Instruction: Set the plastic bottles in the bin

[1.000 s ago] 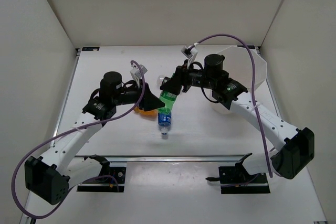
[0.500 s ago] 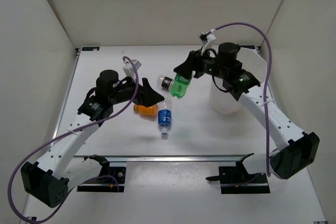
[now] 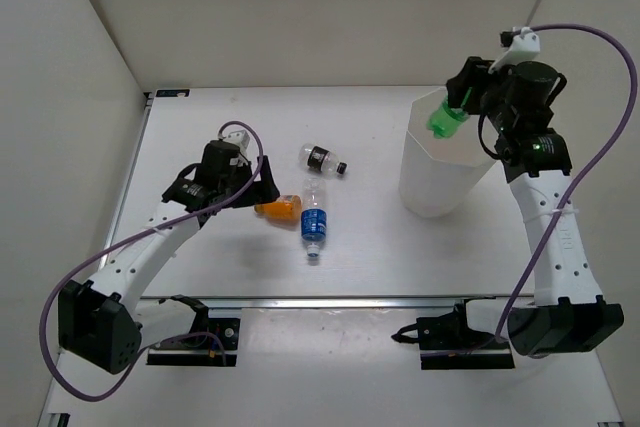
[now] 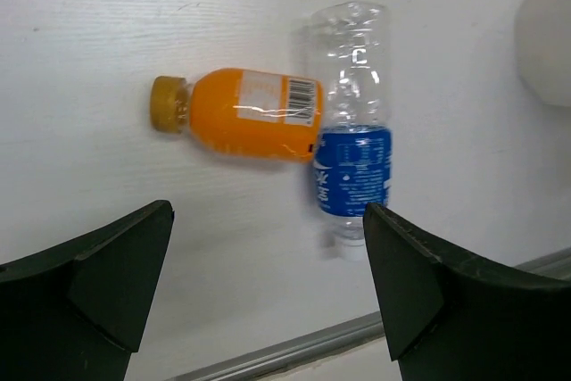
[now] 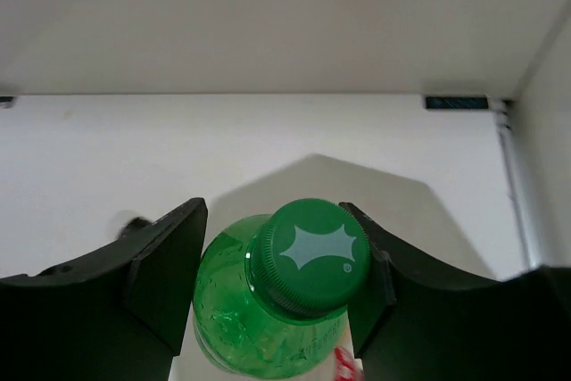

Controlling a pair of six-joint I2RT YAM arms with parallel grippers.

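Top external view: the tall white translucent faceted bin stands at the right. The right gripper, clamped on the green plastic bottle, holds it over the bin's open top. The left gripper, fingers apart, hovers near the orange plastic bottle. This lies ahead of the fingers, long axis running finger to finger, touching the clear blue-labelled bottle. A barcode shows, but no writing is legible.
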